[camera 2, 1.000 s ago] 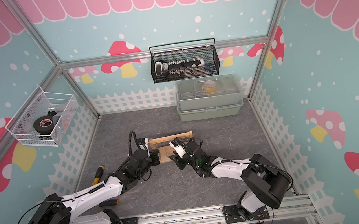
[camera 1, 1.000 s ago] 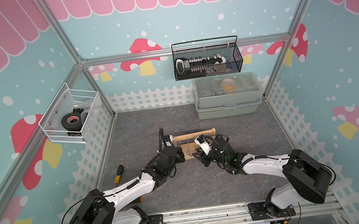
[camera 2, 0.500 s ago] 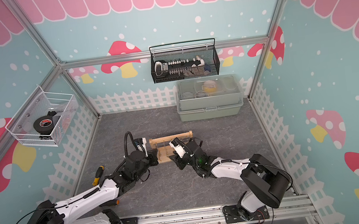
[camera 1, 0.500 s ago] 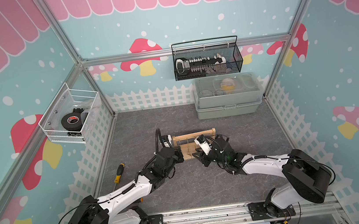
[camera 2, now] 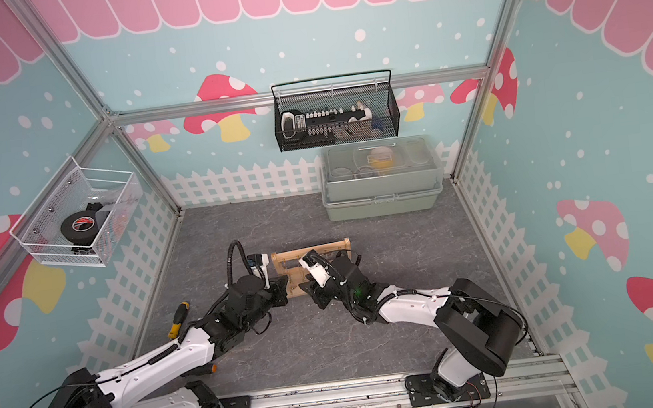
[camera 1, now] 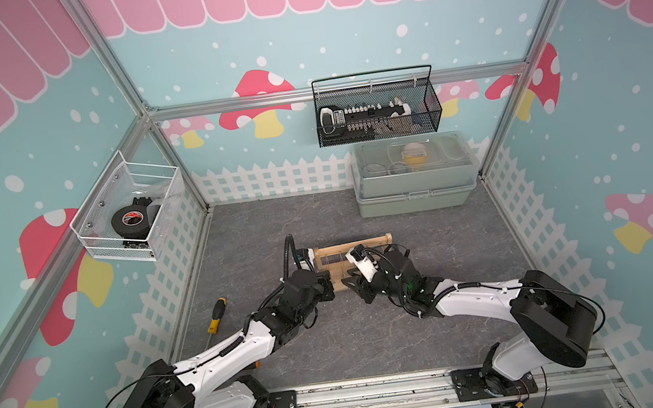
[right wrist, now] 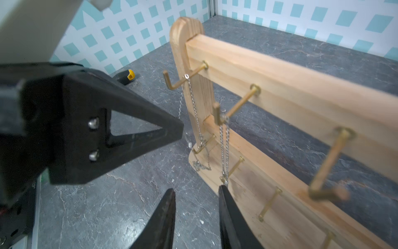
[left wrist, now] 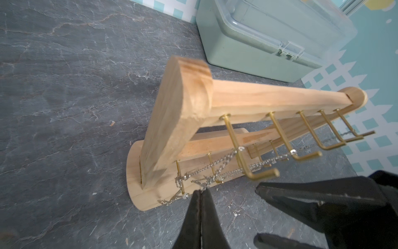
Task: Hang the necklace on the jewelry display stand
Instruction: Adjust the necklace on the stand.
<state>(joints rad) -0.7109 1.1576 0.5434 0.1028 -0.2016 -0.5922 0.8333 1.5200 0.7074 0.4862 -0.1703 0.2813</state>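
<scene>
— Two gold hooks (right wrist: 237,102) carry the thin silver chain necklace (right wrist: 221,148)?
— Yes, on the light wooden jewelry display stand (camera 1: 352,247), mid grey counter (camera 1: 373,333). Left jaws pinched shut on a strand; right jaws part-open, empty.

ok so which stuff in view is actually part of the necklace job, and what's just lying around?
Job: jewelry display stand; necklace, draped on the stand; left gripper; right gripper.
Lying about: screwdriver; grey-green lidded box; black mesh basket; white wire basket with tape roll.
</scene>
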